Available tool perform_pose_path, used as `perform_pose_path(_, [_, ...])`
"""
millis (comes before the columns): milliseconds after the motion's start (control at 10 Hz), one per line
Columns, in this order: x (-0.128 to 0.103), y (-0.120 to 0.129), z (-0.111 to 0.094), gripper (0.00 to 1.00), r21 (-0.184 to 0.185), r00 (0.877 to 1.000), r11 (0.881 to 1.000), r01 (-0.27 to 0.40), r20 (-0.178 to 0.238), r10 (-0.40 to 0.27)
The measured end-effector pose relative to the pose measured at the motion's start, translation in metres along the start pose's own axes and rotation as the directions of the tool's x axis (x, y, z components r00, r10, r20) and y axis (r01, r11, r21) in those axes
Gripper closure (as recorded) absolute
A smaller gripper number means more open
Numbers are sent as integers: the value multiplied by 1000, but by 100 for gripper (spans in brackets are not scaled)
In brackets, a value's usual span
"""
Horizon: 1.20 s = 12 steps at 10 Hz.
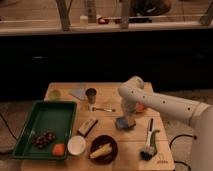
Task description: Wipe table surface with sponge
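Note:
The table surface (109,91) is a light tan wooden plank top in the middle of the camera view. The sponge (122,124) is a small blue pad lying flat on the table, right of centre. My white arm reaches in from the right, bends at an elbow over the far side of the table and comes down. My gripper (126,118) sits on top of the sponge, shut and pressing it to the wood. The gripper hides part of the sponge.
A green tray (46,120) at the left holds grapes (42,139) and an orange (59,149). Also on the table are a dark block (87,126), white bowl (76,145), dark bowl with banana (103,149), metal cup (91,95), fork (102,108), folded cloth (78,92) and dish brush (149,140).

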Motion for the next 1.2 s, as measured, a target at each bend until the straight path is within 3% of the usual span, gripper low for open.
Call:
perform_pose_path(200, [-10,-17,0,100,11,1000,1000,15,5,-15])
perform_pose_path(500, [-47,-32,-1,100,34,996,996,85,37,-87])
perform_pose_path(700, [-63,-22,-3,100,39,988,990,137,61,-139])
perform_pose_path(900, [-72,4,-2,100,18,981,984,177,72,-178])
perform_pose_path(1200, [-58,28,-1,100,-12,984,986,168,65,-167])
